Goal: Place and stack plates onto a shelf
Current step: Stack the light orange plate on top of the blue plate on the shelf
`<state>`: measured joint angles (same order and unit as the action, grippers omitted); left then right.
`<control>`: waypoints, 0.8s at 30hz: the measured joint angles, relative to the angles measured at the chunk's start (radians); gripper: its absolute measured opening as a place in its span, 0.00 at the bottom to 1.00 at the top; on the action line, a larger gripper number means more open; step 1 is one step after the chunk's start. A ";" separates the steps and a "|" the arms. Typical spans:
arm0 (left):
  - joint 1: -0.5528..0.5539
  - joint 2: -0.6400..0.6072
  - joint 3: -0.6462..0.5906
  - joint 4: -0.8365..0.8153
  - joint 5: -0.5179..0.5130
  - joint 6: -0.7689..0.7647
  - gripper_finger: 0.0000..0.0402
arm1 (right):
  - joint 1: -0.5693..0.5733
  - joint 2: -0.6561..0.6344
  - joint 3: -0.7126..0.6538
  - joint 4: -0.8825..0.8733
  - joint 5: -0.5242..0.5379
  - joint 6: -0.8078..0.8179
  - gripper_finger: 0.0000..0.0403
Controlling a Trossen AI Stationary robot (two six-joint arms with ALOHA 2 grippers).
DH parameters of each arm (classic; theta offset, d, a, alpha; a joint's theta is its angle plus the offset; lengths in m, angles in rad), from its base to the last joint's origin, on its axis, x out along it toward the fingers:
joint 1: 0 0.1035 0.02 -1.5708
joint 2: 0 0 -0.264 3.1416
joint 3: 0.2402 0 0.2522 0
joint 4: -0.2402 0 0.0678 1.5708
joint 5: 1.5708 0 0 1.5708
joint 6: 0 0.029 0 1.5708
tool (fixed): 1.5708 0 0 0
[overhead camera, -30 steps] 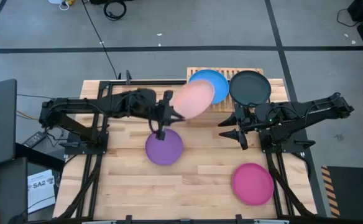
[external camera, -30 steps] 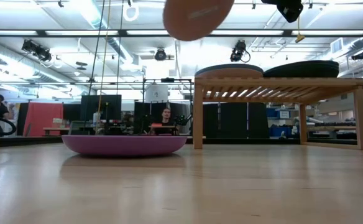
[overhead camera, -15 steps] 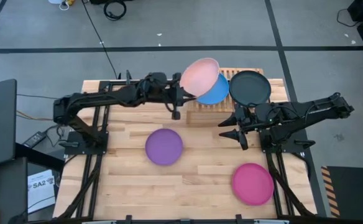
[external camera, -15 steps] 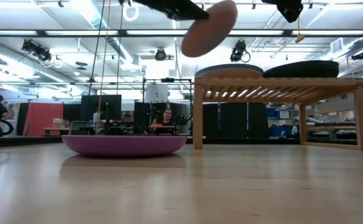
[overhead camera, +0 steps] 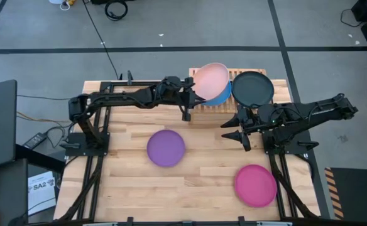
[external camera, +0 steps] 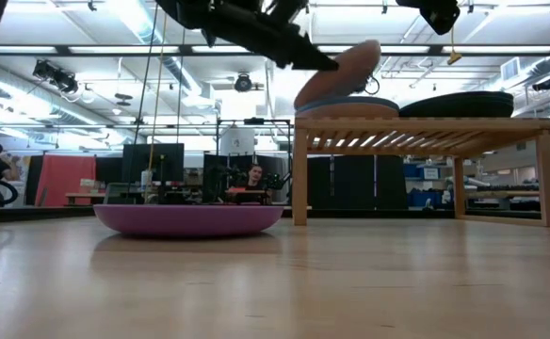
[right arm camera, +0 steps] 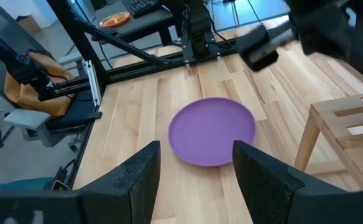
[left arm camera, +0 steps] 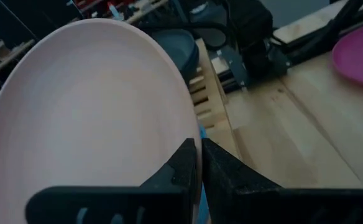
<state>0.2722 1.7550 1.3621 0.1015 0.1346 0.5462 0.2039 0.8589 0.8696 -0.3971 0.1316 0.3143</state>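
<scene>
My left gripper (overhead camera: 190, 94) is shut on the peach plate (overhead camera: 211, 80), which it holds tilted above the blue plate (overhead camera: 221, 96) on the left half of the light-wood shelf (overhead camera: 234, 107). In the low view the peach plate (external camera: 346, 71) slants down toward the blue plate (external camera: 347, 105); whether they touch, I cannot tell. A black plate (overhead camera: 252, 88) lies flat on the shelf's right half. The purple plate (overhead camera: 166, 147) and the magenta plate (overhead camera: 256, 185) lie flat on the table. My right gripper (overhead camera: 239, 129) waits open in front of the shelf. My left gripper pinches the peach plate's rim (left arm camera: 192, 134) between its two fingers (left arm camera: 183, 163), one on the plate's upper face and one beneath. The fingers reach in nearly level from the table's left. The plate is tilted, its far rim raised and its lower edge over the blue plate.
The shelf stands at the table's far edge on wooden legs (external camera: 300, 174). My right arm (overhead camera: 296, 119) lies along the table's right side near the shelf's front. The right wrist view shows the purple plate (right arm camera: 212, 130) beyond the open fingers. A person (external camera: 252, 177) sits far behind the table.
My left gripper has carried the peach plate from above the table's middle toward the far edge and the right, to above the shelf's left half, and lowered it. The plate has stayed tilted and now hangs over the blue plate. The right arm has kept still.
</scene>
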 joint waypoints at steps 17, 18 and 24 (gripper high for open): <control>0.000 0.015 0.000 -0.002 -0.036 0.000 0.07 | 0.000 0.000 0.000 -0.001 0.002 0.000 0.51; 0.001 0.015 0.000 -0.002 -0.036 0.000 0.07 | 0.000 0.000 0.000 -0.001 0.002 0.000 0.51; 0.001 0.015 0.000 -0.002 -0.036 0.000 0.07 | 0.000 0.000 0.000 -0.001 0.003 0.000 0.51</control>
<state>0.2729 1.7695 1.3621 0.0998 0.0981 0.5461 0.2039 0.8589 0.8696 -0.3979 0.1345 0.3143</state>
